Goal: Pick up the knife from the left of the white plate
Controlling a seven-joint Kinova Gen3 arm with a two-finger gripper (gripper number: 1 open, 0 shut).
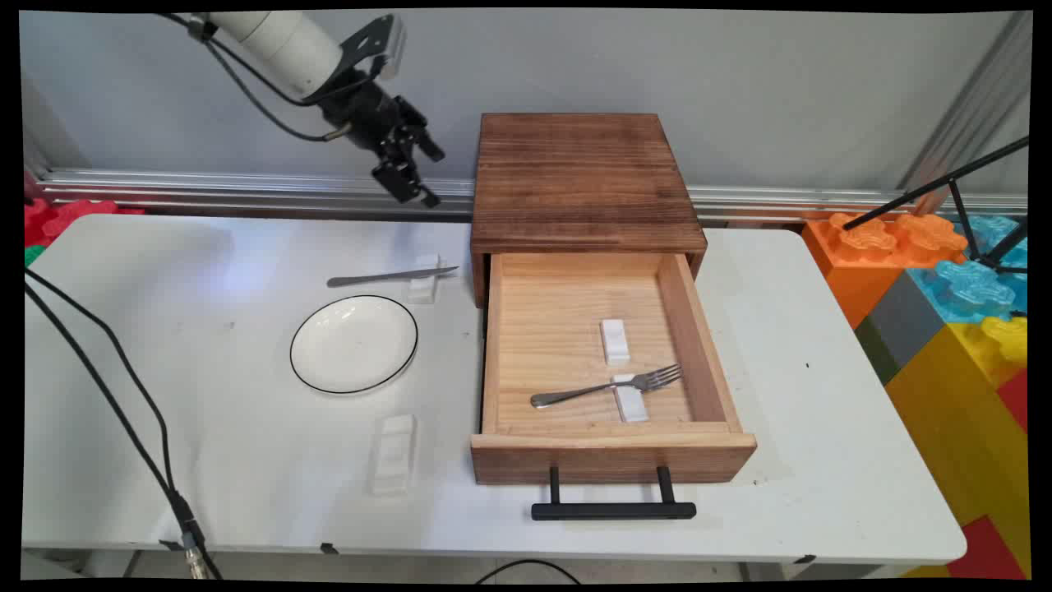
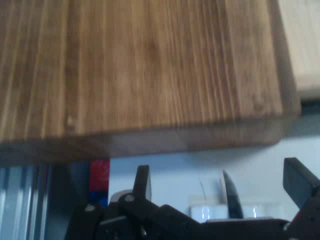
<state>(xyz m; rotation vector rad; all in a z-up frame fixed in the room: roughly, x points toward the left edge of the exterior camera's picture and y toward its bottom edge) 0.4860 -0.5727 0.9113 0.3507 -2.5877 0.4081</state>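
Note:
My gripper hangs open in the air above the table's back edge, just left of the dark wooden drawer box. Nothing is between its fingers. Below it a knife lies with its blade on a small white rest. In the hand view my gripper has its fingers wide apart. The box top fills the upper part there, and the knife's tip and its white rest show between the fingers.
A white plate with a black rim sits in front of the knife. The drawer is pulled out, with a fork on a white rest and a second rest inside. Another white rest lies on the table near the front.

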